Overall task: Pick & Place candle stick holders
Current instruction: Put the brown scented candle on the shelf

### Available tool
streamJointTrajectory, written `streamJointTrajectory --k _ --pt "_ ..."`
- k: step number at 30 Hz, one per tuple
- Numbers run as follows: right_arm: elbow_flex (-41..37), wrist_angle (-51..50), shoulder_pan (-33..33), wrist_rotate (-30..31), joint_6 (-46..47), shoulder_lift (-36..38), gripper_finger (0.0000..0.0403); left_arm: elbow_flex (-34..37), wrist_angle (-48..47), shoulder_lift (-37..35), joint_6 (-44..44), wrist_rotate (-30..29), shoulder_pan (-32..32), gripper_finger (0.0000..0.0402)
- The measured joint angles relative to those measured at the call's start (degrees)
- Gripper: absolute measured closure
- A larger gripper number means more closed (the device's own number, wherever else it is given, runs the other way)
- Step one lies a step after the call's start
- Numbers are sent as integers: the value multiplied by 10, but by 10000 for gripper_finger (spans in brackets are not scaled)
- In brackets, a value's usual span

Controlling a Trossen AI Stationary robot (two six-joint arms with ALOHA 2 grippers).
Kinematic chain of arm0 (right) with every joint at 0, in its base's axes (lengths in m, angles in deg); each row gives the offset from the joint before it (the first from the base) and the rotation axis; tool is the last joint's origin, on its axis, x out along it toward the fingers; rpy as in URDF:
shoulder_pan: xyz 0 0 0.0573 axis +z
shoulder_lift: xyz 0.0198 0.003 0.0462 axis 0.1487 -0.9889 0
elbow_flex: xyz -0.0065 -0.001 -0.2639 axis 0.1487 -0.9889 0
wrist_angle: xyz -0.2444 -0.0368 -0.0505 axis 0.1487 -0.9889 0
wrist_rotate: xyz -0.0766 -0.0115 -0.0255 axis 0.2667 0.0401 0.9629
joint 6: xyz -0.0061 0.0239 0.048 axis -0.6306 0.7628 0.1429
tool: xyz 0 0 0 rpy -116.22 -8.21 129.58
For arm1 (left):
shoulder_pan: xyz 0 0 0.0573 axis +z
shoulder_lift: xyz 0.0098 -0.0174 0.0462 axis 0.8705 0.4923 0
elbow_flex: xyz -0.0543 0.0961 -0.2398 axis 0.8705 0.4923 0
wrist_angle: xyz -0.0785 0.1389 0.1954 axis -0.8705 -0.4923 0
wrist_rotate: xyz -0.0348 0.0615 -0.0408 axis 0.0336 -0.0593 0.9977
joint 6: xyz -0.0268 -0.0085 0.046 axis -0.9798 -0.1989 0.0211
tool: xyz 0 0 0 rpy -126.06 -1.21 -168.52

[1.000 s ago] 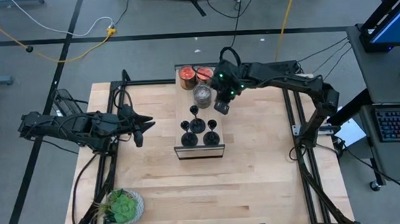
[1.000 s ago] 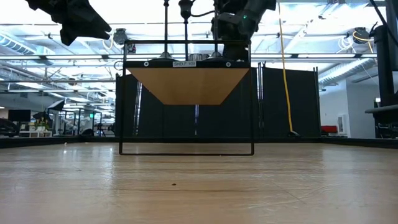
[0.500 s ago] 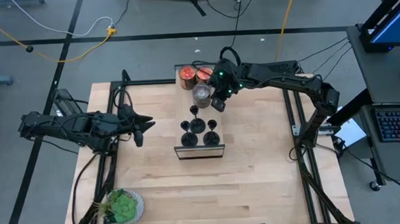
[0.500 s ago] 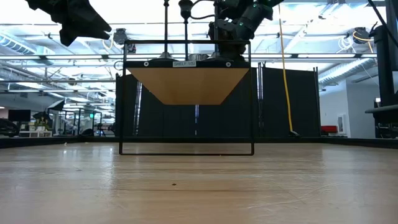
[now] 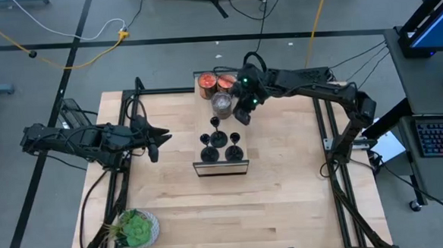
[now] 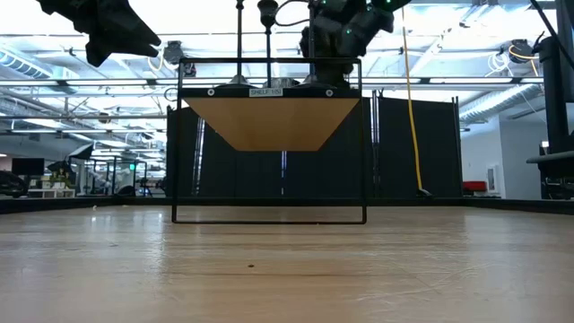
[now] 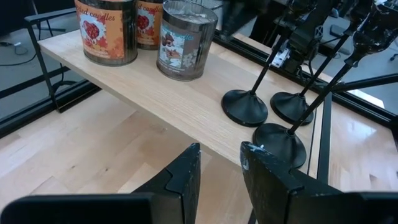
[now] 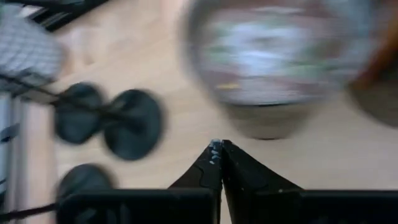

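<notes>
Three black candle stick holders [image 5: 215,132] [image 5: 206,151] [image 5: 234,148] stand on their round bases on a raised wooden shelf [image 5: 222,168] mid-table. In the left wrist view their bases [image 7: 245,106] [image 7: 292,107] [image 7: 278,142] cluster together. My right gripper [image 5: 239,120] hovers shut above the shelf, between the grey glass jar [image 5: 223,103] and the holders, pointing slantwise down; its wrist view shows the shut fingertips [image 8: 219,149] over bare wood. My left gripper [image 5: 158,139] waits left of the shelf, open, nothing between its fingers [image 7: 186,174].
Two jars with red-orange labels [image 5: 206,83] [image 5: 225,82] stand at the shelf's far end behind the grey jar [image 7: 183,40]. A green plant [image 5: 136,229] sits at the table's near left corner. The shelf's black frame [image 6: 269,215] rests on the table.
My right gripper has tipped and swung a little toward the table's left, nearer the grey jar and the holders, staying shut. The holders and red-orange jars have kept their places, but the grey jar has shifted slightly left and back.
</notes>
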Motion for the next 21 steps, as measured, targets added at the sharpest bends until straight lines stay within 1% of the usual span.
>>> streamJointTrajectory --k 2,10,12,21 --pt "0 1 7 -18 -2 0 403 0 0 0 0 0 0 282" --pt "-1 46 17 -11 -6 -16 403 0 0 0 2 0 0 282" --pt "2 70 17 -12 -6 -23 403 0 0 0 2 0 0 282" --pt "1 94 7 -9 -8 -25 403 0 0 0 2 0 0 282"
